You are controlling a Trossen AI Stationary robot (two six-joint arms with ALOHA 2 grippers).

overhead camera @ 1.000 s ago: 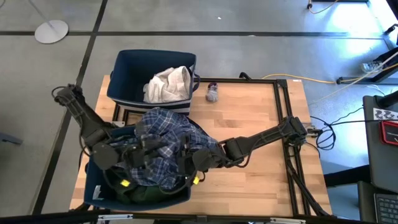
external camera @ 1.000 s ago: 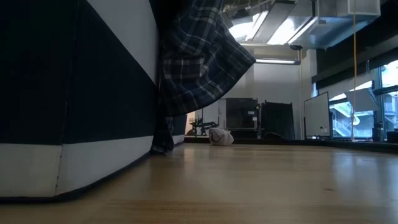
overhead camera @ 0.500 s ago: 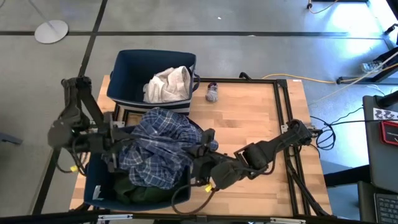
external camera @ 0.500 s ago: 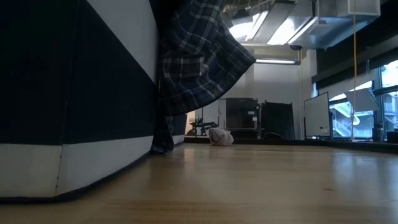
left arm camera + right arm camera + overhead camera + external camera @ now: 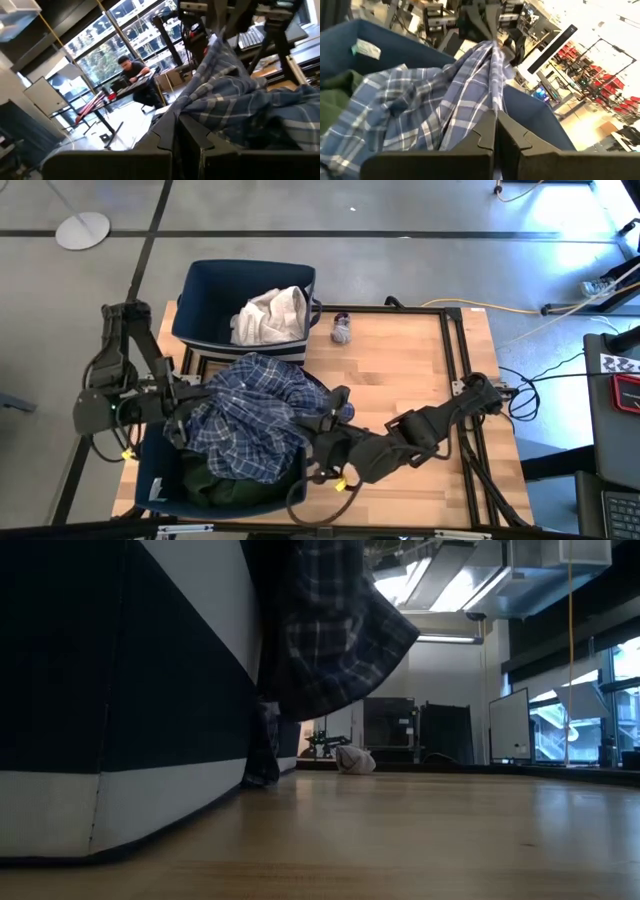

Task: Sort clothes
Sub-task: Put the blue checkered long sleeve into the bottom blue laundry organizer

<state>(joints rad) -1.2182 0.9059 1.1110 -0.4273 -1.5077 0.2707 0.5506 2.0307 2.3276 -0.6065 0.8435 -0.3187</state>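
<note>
Plaid blue shirt (image 5: 255,420) hangs over your near bin (image 5: 160,480), clamped at one edge by your left gripper (image 5: 178,418), now drawn outward, and at the other by your right gripper (image 5: 318,428), pulled back.

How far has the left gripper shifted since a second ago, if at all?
Yes. In the high view the left gripper, shut on the blue plaid shirt, has pulled leftward, away from the bin's middle toward its left rim.

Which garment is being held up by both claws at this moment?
The blue plaid shirt, stretched above the near bin between the left claw and right claw. The white garment sits in the far bin; the small sock lies on the table.
</note>
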